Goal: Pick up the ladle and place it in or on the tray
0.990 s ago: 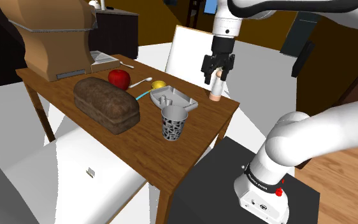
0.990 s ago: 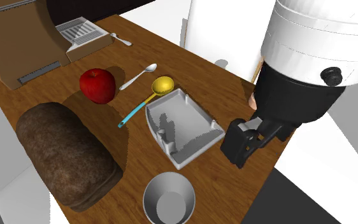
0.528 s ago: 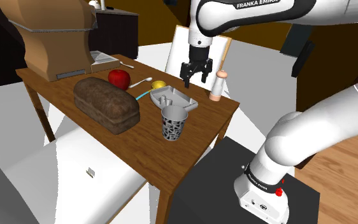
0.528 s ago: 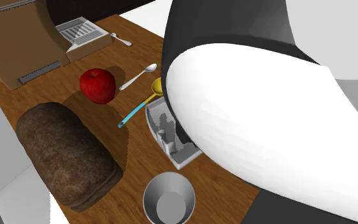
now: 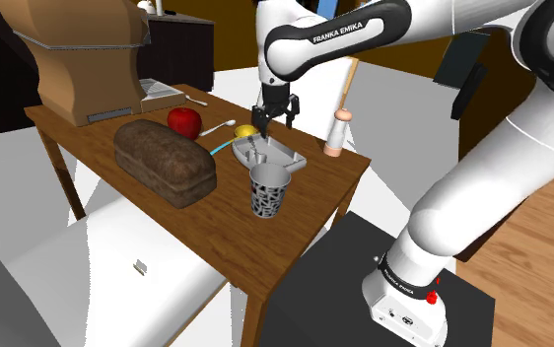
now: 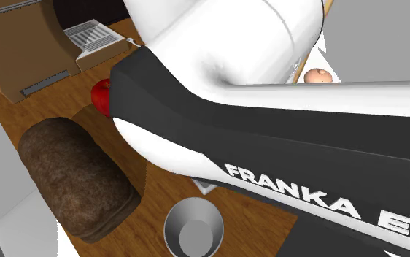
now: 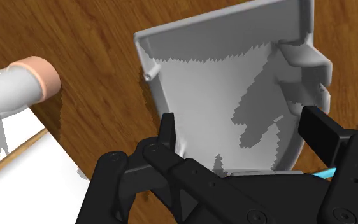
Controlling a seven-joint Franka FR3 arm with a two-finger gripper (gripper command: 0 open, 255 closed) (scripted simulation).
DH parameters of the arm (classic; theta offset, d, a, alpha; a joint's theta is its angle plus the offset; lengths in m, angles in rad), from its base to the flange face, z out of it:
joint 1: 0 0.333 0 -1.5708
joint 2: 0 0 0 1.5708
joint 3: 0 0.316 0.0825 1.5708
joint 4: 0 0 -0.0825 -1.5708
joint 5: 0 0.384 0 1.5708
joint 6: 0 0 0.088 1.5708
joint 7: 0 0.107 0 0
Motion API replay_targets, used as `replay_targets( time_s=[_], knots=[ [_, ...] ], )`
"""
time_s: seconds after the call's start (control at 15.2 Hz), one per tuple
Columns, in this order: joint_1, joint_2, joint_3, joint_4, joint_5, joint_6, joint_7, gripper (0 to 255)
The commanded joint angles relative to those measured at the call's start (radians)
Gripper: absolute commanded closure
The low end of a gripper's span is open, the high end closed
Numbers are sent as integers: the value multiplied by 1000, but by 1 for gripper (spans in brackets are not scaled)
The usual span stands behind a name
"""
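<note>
The ladle has a yellow bowl (image 5: 247,130) and a thin blue handle (image 5: 218,148); it lies flat on the wooden table against the far side of the grey tray (image 5: 277,156). My black gripper (image 5: 273,119) hangs open just above the tray's far end, close to the ladle's bowl. In the wrist view the gripper (image 7: 241,135) looks down into the tray (image 7: 229,89), its fingers (image 7: 166,130) wide apart with nothing between them. A sliver of the blue handle (image 7: 325,172) shows beside one finger. In the second exterior view the arm hides both tray and ladle.
A dark bread loaf (image 5: 165,163), a red apple (image 5: 184,120), a spoon (image 5: 220,126) and a wooden bread box (image 5: 73,54) lie toward the shoulder view's left. A patterned cup (image 5: 268,189) stands in front of the tray. A shaker (image 5: 336,133) is at the table's right edge.
The arm has swung from above the shaker toward the shoulder view's left and lower, now over the tray. The fingers stayed open. No object moved.
</note>
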Motion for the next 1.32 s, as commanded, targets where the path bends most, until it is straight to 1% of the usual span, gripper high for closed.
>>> replay_targets(
  time_s=[0.0,0.2,0.4,0.79,1.06,1.12,1.25],
  knots=[
    [-7,85,16,55,-54,30,46,0],
    [-9,202,30,142,-138,53,113,0],
    [-1,320,33,243,-224,59,175,0],
    [43,560,8,488,-378,32,267,0],
    [83,728,-23,691,-457,-8,295,0],
    [89,750,-28,719,-465,-14,296,0],
    [83,759,-33,710,-470,6,299,0]
  ],
)
